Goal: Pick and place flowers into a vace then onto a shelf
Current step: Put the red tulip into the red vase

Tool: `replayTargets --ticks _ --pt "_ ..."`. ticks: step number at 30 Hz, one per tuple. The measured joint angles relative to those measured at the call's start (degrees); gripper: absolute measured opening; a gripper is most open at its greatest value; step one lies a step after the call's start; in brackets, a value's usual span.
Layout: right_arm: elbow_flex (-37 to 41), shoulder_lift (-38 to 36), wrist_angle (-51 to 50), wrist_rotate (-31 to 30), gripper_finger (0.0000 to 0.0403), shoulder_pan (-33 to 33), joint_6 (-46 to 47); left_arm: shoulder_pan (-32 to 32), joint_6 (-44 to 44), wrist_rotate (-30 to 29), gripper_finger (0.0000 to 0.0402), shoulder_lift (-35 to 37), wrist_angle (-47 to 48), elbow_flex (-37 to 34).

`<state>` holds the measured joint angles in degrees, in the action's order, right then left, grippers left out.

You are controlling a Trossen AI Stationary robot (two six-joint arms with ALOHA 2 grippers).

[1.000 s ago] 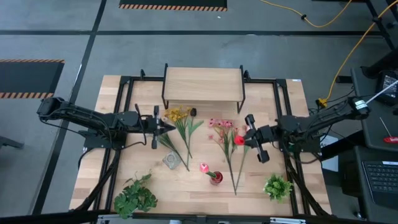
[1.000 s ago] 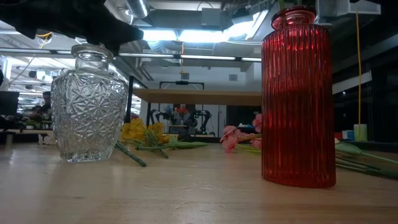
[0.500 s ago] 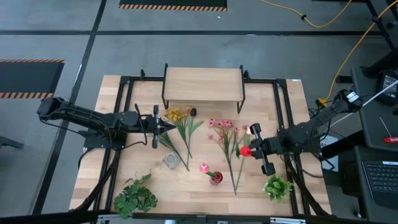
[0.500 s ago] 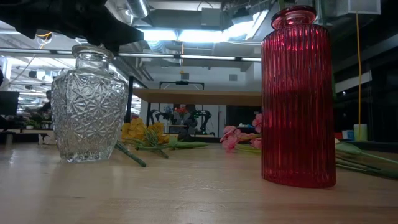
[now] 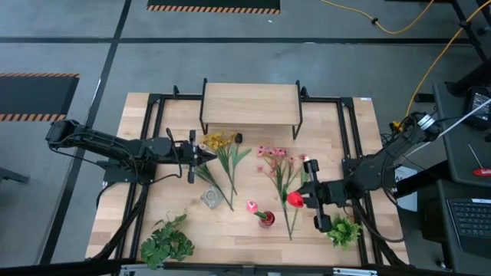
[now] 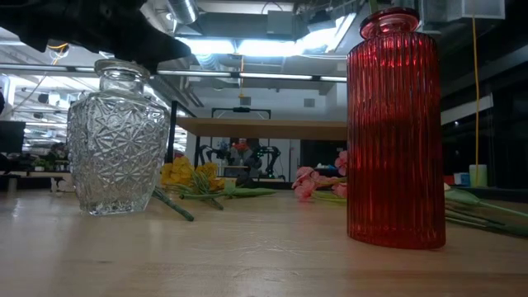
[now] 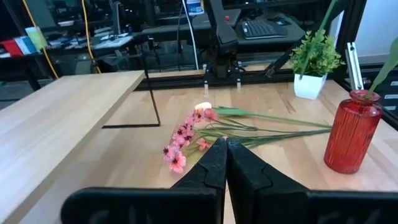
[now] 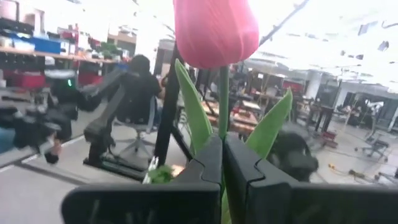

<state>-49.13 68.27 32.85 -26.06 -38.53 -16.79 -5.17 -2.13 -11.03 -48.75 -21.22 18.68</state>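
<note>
A pink-red tulip (image 5: 294, 199) sticks out of my right gripper (image 5: 305, 198), which is shut on it, raised above the table, right of the red vase (image 5: 266, 220). That vase holds one pink flower (image 5: 251, 205). Loose flowers lie flat on the table: a yellow bunch (image 5: 219, 142) and a pink bunch (image 5: 275, 154). The clear glass vase (image 5: 212, 198) stands left of the red one. The shelf (image 5: 250, 103) stands at the far edge. My left gripper (image 5: 202, 156) hovers shut beside the yellow bunch, touching nothing. My right gripper pinches the tulip's green stem (image 8: 222, 124) between its two fingers, a little below the blossom (image 8: 216, 28). The fingers come about level from the table's right, and the blossom and two leaves stick out past their tips. The tulip is lifted clear of the table; its lower stem is hidden by the gripper.
A bushy green plant (image 5: 167, 241) stands at the near left and a smaller potted one (image 5: 342, 231) at the near right, just below my right gripper. Black frame rails (image 5: 150, 146) run along the table's sides.
My right gripper has swung from beside the pink bunch toward the table's near edge and has risen, carrying the tulip along with it, closer to the red vase. It has stayed shut. The wrist has rolled somewhat.
</note>
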Motion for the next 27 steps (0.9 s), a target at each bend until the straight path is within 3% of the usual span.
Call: replayTargets --ticks 11,19,27 --pt "-2.0 5.7 9.6 0.1 0.0 -2.6 -0.2 0.0 0.0 -0.1 0.0004 0.0 2.1 0.0" --pt "-2.0 10.9 17.0 0.1 0.0 -3.8 -0.1 0.0 -0.1 -7.0 0.0004 0.0 2.1 0.0" --pt "-2.0 12.0 18.0 0.0 0.0 -3.8 0.0 0.0 -0.1 -7.5 0.0004 0.0 2.2 0.0"
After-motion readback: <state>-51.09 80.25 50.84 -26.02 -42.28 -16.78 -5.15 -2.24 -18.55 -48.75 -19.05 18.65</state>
